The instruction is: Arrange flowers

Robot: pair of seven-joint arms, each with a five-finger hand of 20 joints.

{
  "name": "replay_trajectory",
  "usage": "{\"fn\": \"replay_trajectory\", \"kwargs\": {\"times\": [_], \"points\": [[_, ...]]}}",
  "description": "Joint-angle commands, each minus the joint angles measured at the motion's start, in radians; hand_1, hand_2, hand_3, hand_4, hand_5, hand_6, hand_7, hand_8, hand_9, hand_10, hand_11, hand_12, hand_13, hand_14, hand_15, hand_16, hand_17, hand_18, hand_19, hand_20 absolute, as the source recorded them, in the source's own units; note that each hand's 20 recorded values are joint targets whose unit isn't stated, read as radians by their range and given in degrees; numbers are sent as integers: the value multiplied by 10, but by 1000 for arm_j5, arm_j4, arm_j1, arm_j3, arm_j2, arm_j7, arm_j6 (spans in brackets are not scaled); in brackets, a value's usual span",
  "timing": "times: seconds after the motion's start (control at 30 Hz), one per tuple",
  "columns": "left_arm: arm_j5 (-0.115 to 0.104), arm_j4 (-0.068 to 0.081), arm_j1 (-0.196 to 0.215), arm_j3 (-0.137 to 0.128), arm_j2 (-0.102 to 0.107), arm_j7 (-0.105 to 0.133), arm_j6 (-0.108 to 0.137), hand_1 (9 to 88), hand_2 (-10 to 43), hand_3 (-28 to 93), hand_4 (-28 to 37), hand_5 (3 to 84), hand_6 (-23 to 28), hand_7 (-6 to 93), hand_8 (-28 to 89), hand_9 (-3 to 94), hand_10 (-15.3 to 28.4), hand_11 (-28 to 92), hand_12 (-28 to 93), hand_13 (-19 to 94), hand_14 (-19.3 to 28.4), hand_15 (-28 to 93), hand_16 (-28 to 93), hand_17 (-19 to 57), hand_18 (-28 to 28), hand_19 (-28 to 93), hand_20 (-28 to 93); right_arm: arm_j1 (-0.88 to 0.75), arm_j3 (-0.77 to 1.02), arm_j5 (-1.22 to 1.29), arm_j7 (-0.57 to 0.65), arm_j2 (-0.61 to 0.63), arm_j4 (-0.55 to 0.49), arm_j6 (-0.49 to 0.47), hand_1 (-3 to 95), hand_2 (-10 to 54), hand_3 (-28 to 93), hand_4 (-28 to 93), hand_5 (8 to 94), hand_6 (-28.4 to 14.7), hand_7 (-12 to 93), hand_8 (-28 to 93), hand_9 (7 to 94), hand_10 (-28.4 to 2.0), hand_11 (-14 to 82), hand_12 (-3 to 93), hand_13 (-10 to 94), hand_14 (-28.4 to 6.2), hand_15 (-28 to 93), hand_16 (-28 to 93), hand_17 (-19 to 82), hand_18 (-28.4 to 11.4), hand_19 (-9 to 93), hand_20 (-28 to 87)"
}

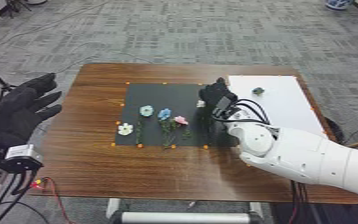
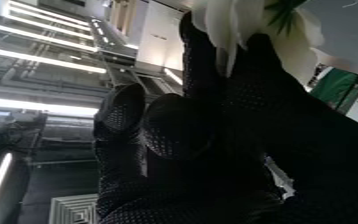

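My black-gloved right hand (image 1: 215,95) pinches a white, broad-petalled flower (image 2: 222,22) by its head over the dark rectangular mat (image 1: 162,94), presumably (my guess) for controlled placing

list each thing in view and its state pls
left hand, open
right hand, pinching a white flower
leftmost white flower, lying down
light blue flower, lying down
blue flower, lying down
pink flower, lying down
black sheet, flat
white sheet, flat
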Motion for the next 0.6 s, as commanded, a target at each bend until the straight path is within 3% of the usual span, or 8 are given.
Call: {"fn": "replay_trajectory", "kwargs": {"times": [0.03,0.4,0.6], "points": [[-3,-1,4,-6,-2,-7,2,240,-38,714,-260,240,12,221,-101,172,89,159,188,66,123,396,-38,-135,202,399,94,-11,52,13,-6,0,-17,-7,440,-95,861,-283,693,36,399,-38,825,-23,130,454,704,-44,809,301,291,-193,798,554],[-2,-2,4,-7,-5,-6,5,243,-37,712,-261,241,13,222,-101,172,90,162,185,66,123,397,-40,-135,202,399,92,-34,89,15,-20,9,-46,-70,393,-95,865,-283,667,28,381,-41,796,-33,120,439,683,-48,810,295,276,-196,791,557],[-2,-3,5,-4,-7,-5,7,243,-37,713,-259,241,13,220,-101,172,91,161,184,66,124,397,-40,-135,201,398,92,-30,81,-6,-24,23,-38,-116,381,-95,875,-283,640,31,365,-41,754,-41,169,399,669,-51,814,291,264,-196,781,562]]}}
